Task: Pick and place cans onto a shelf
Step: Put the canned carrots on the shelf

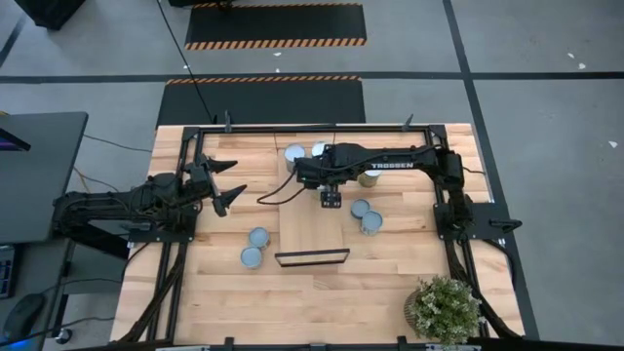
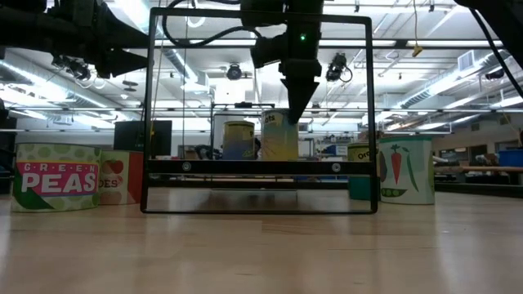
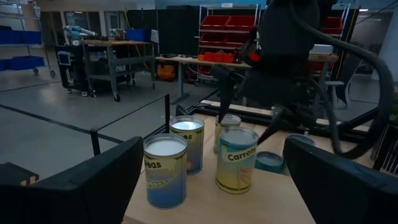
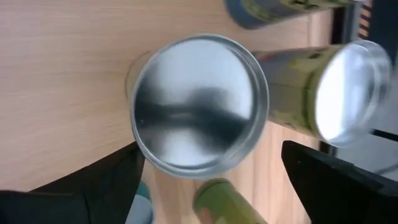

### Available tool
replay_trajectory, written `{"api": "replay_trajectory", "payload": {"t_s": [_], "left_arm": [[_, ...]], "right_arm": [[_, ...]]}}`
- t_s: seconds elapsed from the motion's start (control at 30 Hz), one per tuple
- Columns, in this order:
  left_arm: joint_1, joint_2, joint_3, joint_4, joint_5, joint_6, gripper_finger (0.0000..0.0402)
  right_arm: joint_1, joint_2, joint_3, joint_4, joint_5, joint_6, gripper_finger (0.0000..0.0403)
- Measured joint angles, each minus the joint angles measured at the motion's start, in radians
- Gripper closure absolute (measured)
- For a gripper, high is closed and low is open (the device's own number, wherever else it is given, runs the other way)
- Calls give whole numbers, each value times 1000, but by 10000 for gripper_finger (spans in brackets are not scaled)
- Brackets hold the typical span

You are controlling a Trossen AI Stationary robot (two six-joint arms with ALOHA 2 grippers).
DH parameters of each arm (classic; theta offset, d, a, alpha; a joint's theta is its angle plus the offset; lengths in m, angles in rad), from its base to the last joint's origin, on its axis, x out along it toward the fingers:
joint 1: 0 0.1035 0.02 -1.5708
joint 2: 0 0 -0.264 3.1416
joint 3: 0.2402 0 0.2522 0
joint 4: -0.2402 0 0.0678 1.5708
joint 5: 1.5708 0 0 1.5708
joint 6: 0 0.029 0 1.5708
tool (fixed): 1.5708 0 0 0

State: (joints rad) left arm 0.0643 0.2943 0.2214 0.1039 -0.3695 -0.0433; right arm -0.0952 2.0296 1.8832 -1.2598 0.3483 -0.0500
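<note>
Three cans (image 3: pixel 193 152) stand close together on the shelf (image 1: pixel 307 229). Right end effector (image 4: pixel 211 180) hangs spread apart over one; rising crooked, it could knock a neighbor. Left end effector (image 1: pixel 226 185) waits apart, over the counter (image 1: pixel 224 283).

Overhead ceiling strip lights (image 2: pixel 458 77) lit the scene evenly and brightly. In the low view, the arms appeared as backlit silhouettes. The right wrist view was blurred, with glare on the can top (image 4: pixel 199 102).
</note>
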Motion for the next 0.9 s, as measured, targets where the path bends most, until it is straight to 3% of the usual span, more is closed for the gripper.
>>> {"api": "replay_trajectory", "payload": {"t_s": [0.47,0.9], "left_arm": [[0,0,0,-12,0,-16,8],[0,0,0,-11,0,-25,8]], "right_arm": [[25,-5,0,-6,27,91,18],[100,-3,-18,275,189,-166,18]]}}
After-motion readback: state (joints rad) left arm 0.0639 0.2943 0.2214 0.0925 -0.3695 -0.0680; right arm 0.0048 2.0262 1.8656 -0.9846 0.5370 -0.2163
